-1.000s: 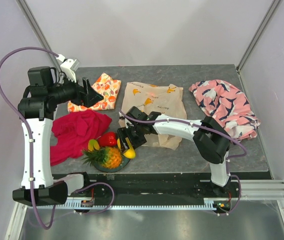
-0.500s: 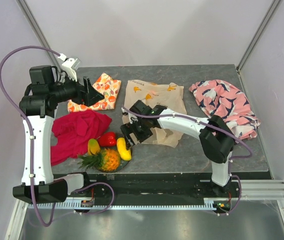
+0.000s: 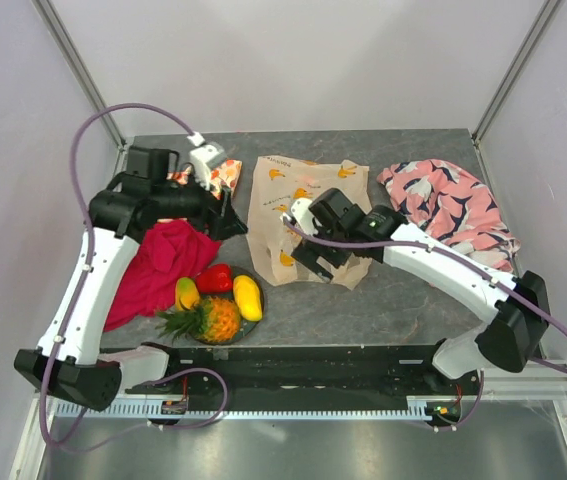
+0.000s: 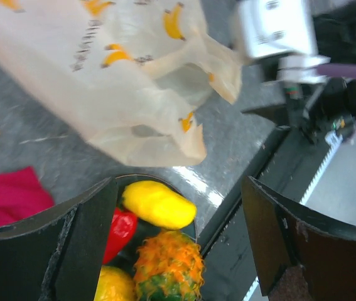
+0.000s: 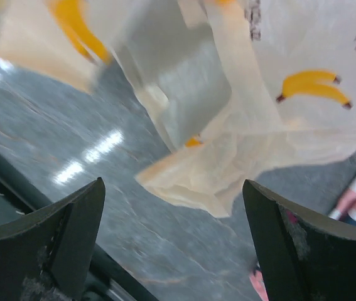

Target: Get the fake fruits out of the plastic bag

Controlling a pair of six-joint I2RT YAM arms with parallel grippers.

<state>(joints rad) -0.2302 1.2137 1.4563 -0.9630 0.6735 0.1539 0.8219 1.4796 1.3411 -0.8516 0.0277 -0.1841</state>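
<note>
Top external view: a large crinkly cream plastic bag printed with yellow bananas (image 3: 308, 200) lies crumpled and mostly flat on the grey table (image 3: 403, 300), in the middle and toward the back edge. Whether anything is inside it cannot be told.

Near the front edge, left of centre, a dark shallow dish (image 3: 250, 327) holds the fake fruits: an orange-brown plastic pineapple with green leaves (image 3: 215, 318), a glossy red pepper (image 3: 215, 278), a yellow-orange mango (image 3: 248, 297) on the right and a second mango (image 3: 187, 293) on the left. They are packed close together and lie apart from the bag.

The left gripper (image 4: 179, 185) hangs above the table between the dish and the bag, jaws spread wide with nothing between them. The right gripper (image 5: 172, 183) hovers over the bag's front edge, also spread wide and empty.

A crumpled red cloth (image 3: 158, 270) lies left of the dish. A white cloth printed with orange fruit (image 3: 227, 175) shows behind the left arm at the back left. A pink patterned cloth (image 3: 448, 210) is bunched by the right edge.
</note>
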